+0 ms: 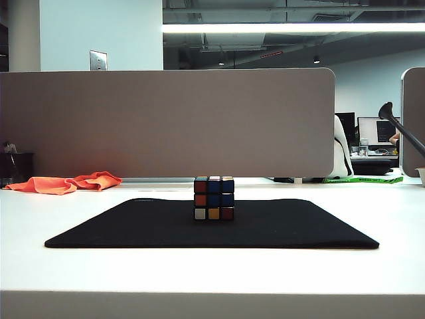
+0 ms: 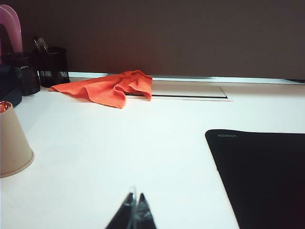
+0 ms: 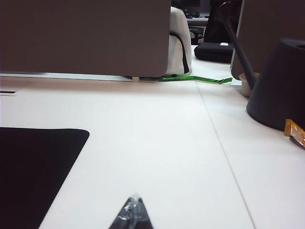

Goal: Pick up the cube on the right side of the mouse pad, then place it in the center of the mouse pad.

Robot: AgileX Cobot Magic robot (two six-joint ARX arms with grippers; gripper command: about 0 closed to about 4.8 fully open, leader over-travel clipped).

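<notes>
Sitting mid mouse pad (image 1: 133, 229), the cube (image 1: 214, 198) is well clear of both closed left fingers (image 2: 135, 215) and right fingers (image 3: 132, 214).

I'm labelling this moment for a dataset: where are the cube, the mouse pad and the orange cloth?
cube (image 1: 214, 198), exterior view, middle of its front face.
mouse pad (image 1: 133, 229), exterior view, bare fabric left of the cube.
orange cloth (image 2: 112, 88), left wrist view, middle of the crumpled folds.

The right gripper (image 3: 132, 212) is held level well above the white tabletop (image 3: 157, 143), its jaws pressed together and holding nothing. A rounded corner of the black mouse pad (image 3: 33, 167) lies beside it. Across the tabletop stands a grey partition panel (image 3: 86, 38), with a green strip (image 3: 195, 78) near its foot. A dark cone-shaped base (image 3: 279, 86) sits off to the side, an orange wrapper (image 3: 295, 133) touching it.
</notes>
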